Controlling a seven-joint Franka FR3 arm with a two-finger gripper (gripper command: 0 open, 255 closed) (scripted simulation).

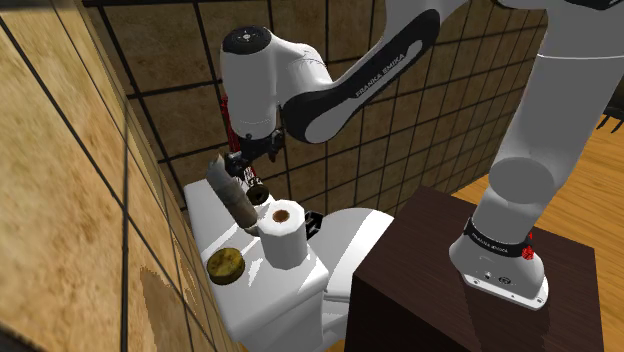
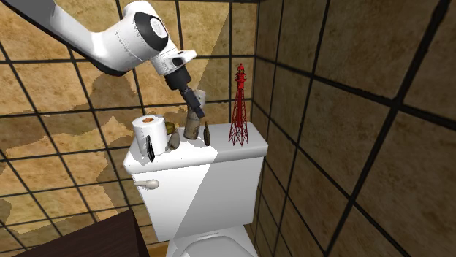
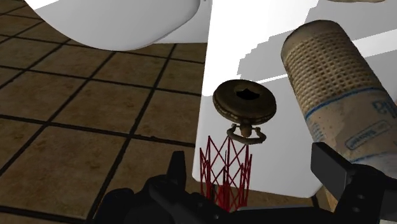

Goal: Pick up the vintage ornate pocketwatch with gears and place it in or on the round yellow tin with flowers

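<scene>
The pocketwatch [image 3: 245, 105] is a dark bronze disc with an ornate loop, lying near the front edge of the white toilet tank lid [image 3: 280, 172]. In the shoulder view the pocketwatch [image 1: 258, 193] sits between a tilted cylinder and the paper roll. My gripper [image 1: 249, 174] hovers just above it, open and holding nothing. In the wrist view the gripper [image 3: 254, 173] has its black fingers [image 3: 331, 167] wide apart, with the watch ahead of them and untouched. The round yellowish tin [image 1: 224, 264] lies flat at the lid's near end, beside the roll, toward the back wall.
A toilet paper roll [image 1: 283, 232] stands beside the tin. A tan woven cylinder [image 3: 334, 95] leans close beside the watch. A red lattice tower [image 2: 239, 109] stands at the lid's far end. Tiled wall runs right behind the tank; the dark stand [image 1: 470, 290] is nearby.
</scene>
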